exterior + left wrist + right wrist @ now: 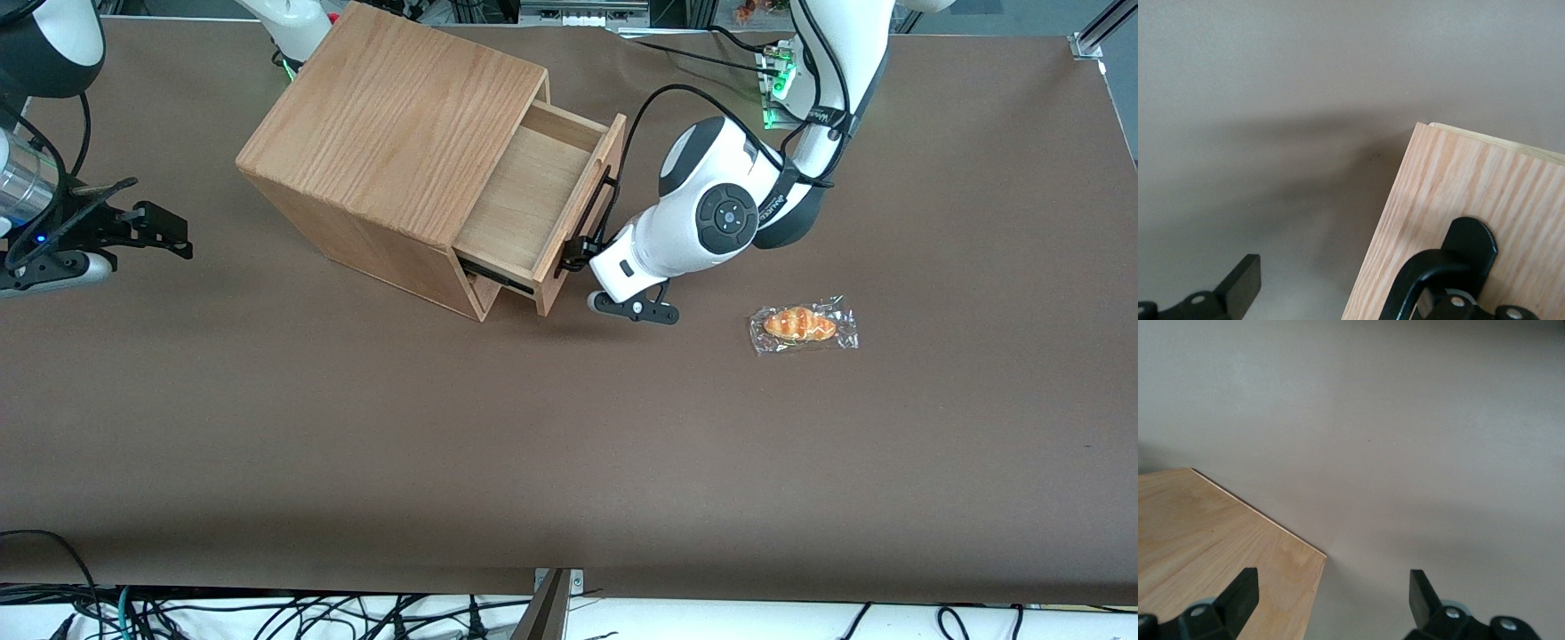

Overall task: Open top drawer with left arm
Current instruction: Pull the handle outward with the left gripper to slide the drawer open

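Top drawer (524,200): light oak front, pale plywood inside, pulled partly out of the boxy oak cabinet (391,124) on the brown table (569,444). 1 long black bar handle (587,218) runs along the drawer front.

Left arm (711,213): glossy white, dark grey joint caps, reaching down to the drawer front from the working arm's end of the table.

Gripper (578,253): black, 2 fingers, at the handle's end nearer the front camera. In the wrist view the fingers stand wide apart; 1 finger (1241,280) hangs over bare table clear of the drawer front, the other sits at the handle's mounting foot (1471,243), just beside or touching the bar. The fingers are not closed on the handle; whether the hooked finger presses on it cannot be told.

Wrapped pastry (803,324): 1, in clear plastic, lying on the table near the arm, nearer the front camera than the drawer.
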{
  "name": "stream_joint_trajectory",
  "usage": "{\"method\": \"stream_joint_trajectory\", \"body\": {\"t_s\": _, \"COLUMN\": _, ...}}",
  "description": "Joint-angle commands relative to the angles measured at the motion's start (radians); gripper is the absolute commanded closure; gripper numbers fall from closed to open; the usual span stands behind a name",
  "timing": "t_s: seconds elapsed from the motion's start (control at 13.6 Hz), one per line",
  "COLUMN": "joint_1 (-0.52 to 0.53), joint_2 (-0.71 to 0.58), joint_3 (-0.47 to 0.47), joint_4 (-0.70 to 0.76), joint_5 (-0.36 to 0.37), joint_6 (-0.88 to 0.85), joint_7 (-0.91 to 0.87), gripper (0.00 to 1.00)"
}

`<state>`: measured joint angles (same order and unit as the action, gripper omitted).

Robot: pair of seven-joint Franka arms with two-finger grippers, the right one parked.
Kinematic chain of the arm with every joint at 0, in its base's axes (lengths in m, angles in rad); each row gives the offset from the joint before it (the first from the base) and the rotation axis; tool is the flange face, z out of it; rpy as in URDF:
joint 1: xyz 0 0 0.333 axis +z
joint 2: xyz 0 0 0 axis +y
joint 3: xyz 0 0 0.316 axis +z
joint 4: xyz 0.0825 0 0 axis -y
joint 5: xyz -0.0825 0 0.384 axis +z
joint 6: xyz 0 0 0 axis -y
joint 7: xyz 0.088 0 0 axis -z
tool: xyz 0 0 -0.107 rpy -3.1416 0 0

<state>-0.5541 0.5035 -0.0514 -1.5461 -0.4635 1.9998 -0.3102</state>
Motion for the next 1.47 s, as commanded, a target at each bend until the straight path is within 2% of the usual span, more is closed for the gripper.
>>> {"method": "stream_joint_trajectory", "body": {"t_s": 0.0, "joint_1": 0.051, "joint_2": 0.016, "joint_3": 0.027, "joint_4": 0.027, "joint_5": 0.066, "joint_6": 0.066, "joint_7": -0.020, "gripper": 0.00}}
{"method": "stream_joint_trajectory", "body": {"t_s": 0.52, "joint_1": 0.052, "joint_2": 0.010, "joint_3": 0.027, "joint_4": 0.029, "joint_5": 0.062, "joint_6": 0.056, "joint_7": -0.012, "gripper": 0.00}}
{"method": "stream_joint_trajectory", "body": {"t_s": 0.96, "joint_1": 0.054, "joint_2": -0.007, "joint_3": 0.021, "joint_4": 0.124, "joint_5": 0.046, "joint_6": -0.091, "joint_7": -0.043, "gripper": 0.00}}
{"method": "stream_joint_trajectory", "body": {"t_s": 1.25, "joint_1": 0.057, "joint_2": -0.020, "joint_3": 0.021, "joint_4": 0.141, "joint_5": 0.022, "joint_6": -0.125, "joint_7": -0.058, "gripper": 0.00}}
{"method": "stream_joint_trajectory", "body": {"t_s": 1.4, "joint_1": 0.088, "joint_2": -0.022, "joint_3": 0.021, "joint_4": 0.184, "joint_5": 0.022, "joint_6": -0.188, "joint_7": -0.056, "gripper": 0.00}}
